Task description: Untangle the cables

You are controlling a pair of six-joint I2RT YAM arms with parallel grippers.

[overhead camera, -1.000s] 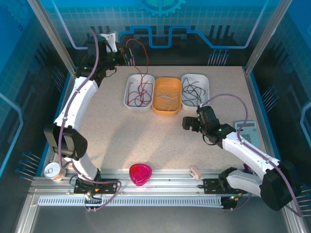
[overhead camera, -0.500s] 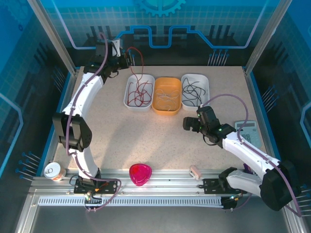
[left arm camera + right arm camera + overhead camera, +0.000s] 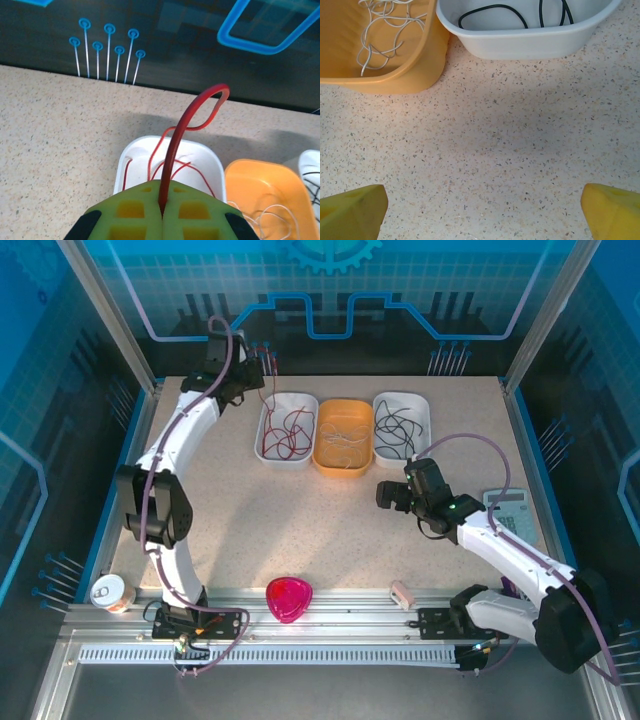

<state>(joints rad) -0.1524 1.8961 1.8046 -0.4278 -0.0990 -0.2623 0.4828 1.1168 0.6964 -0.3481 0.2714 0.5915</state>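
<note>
At the far left corner of the bench, my left gripper point(image 3: 162, 207) is clenched on one thin red cable point(image 3: 186, 120). The yellow-green fingers point(image 3: 132, 215) are pressed flat together and the strand rises from the seam between them. It arches up, bends over, and runs down into the white oval plastic tray point(image 3: 268, 412) just beside the gripper, where more red curly cables point(image 3: 285, 430) lie. I judge that I hold it high above that tray so the strand hangs free of its neighbours and can drop in cleanly.

Next along the far edge, touching the white tray, is the orange plastic tray point(image 3: 345, 471) with the pale whitish cables point(image 3: 380, 30) coiled inside. Right of it, a second white tray point(image 3: 530, 47) holds the black cables point(image 3: 400, 428). Sorting by colour seems to be the reason for three trays. I see no knot of wires loose on the bench, so the work looks nearly done.

Toward the middle right, my right gripper point(image 3: 385, 495) is released, with its yellow fingers spread wide over bare speckled bench just on the near side of the orange and black-cable trays. It grasps nothing, and I judge it is waiting clear of the left arm's work.
</note>
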